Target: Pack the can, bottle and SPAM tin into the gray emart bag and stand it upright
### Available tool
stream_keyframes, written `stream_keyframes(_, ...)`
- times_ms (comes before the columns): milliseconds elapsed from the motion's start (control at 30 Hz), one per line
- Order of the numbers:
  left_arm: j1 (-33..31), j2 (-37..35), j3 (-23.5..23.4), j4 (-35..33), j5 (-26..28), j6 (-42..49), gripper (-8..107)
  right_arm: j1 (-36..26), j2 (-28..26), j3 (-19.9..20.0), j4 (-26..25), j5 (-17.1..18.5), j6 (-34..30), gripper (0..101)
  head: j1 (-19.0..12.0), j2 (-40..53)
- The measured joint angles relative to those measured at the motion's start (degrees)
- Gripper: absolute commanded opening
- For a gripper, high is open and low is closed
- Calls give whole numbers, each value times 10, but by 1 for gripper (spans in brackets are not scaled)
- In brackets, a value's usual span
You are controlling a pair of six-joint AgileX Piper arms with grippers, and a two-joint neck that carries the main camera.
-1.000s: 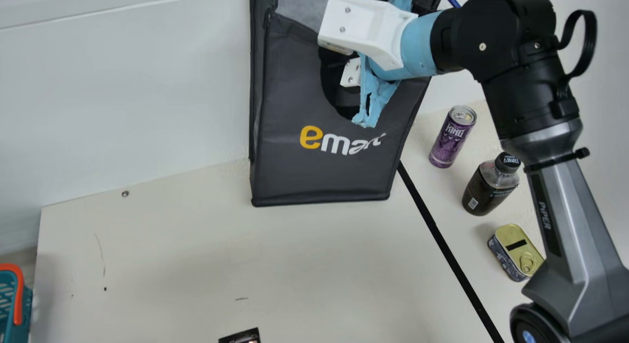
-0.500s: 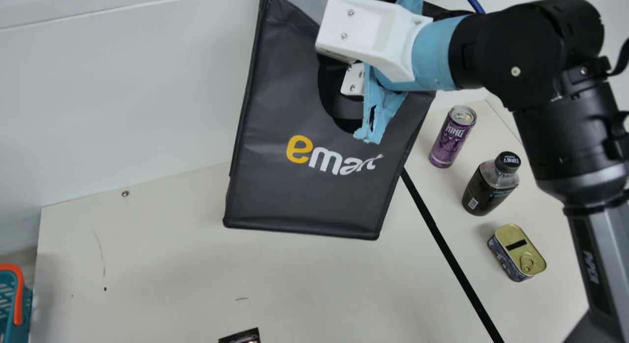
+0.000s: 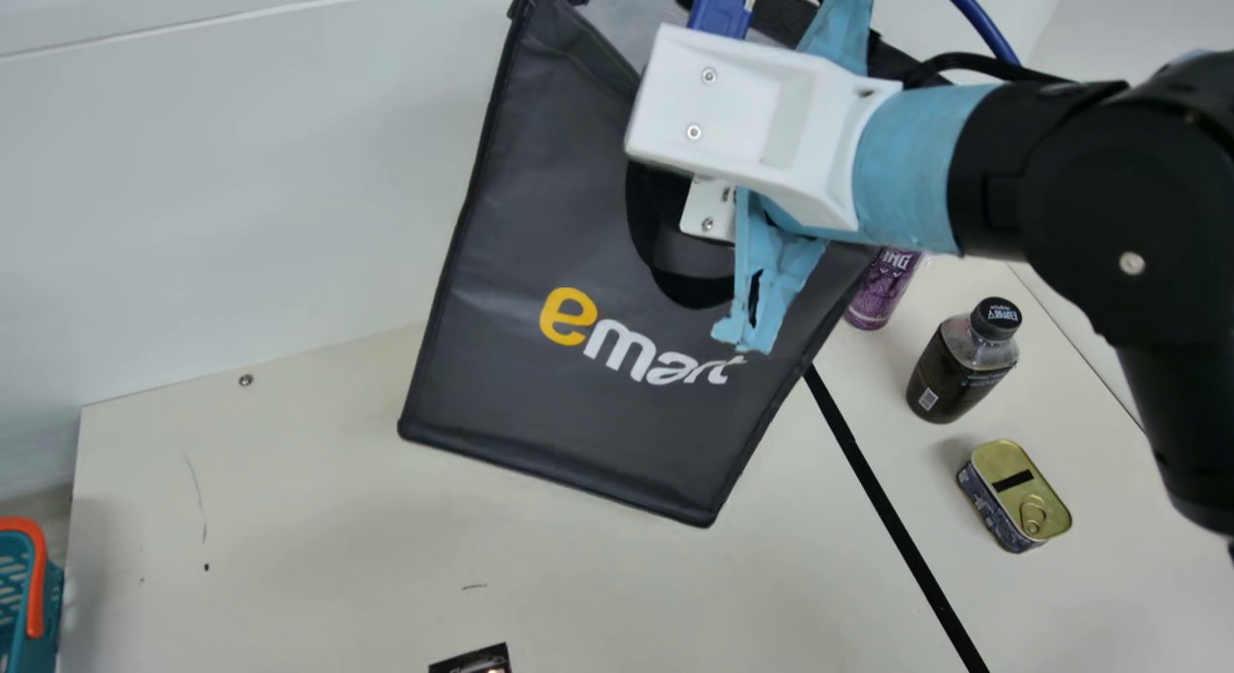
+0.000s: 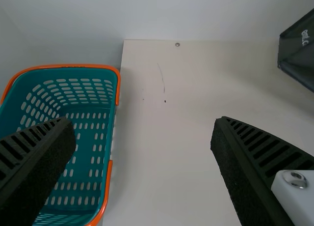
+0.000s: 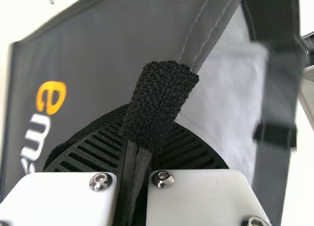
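Note:
My right gripper [image 3: 742, 123] is at upper centre in the main view, shut on the upper edge of the gray emart bag [image 3: 578, 229]. The bag hangs tilted, its bottom swung to the left. In the right wrist view, the gripper [image 5: 138, 140] pinches the rim of the bag [image 5: 113, 44] beside a black strap end. The purple can [image 3: 875, 297] stands partly hidden behind the arm; the dark bottle [image 3: 959, 369] and SPAM tin [image 3: 1014, 495] are to its front right. My left gripper [image 4: 142, 137] is open and holds nothing.
A teal basket [image 4: 114, 137] with orange trim stands at the table's left, close to my left gripper. A black strip [image 3: 901, 524] crosses the table between the bag and the items. A small dark object [image 3: 472, 661] lies at the front edge.
My right arm has moved toward the front and right, carrying the bag. The bag has tilted, its bottom swinging left and forward. The can has become partly covered by the arm.

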Motion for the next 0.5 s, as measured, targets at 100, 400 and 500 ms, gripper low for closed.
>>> stream_keyframes(100, 0, 0, 0, 0, 0, 0, 90, 12, -13, 12, -10, 0, 8, 0, 0, 1)
stream_keyframes(400, 0, 0, 0, 0, 0, 0, 90, 45, -44, 59, -37, -1, 25, 0, 0, 1)
stream_keyframes(500, 0, 0, 0, 0, 0, 0, 90, 58, -52, 77, -45, 0, 30, 0, 0, 1)
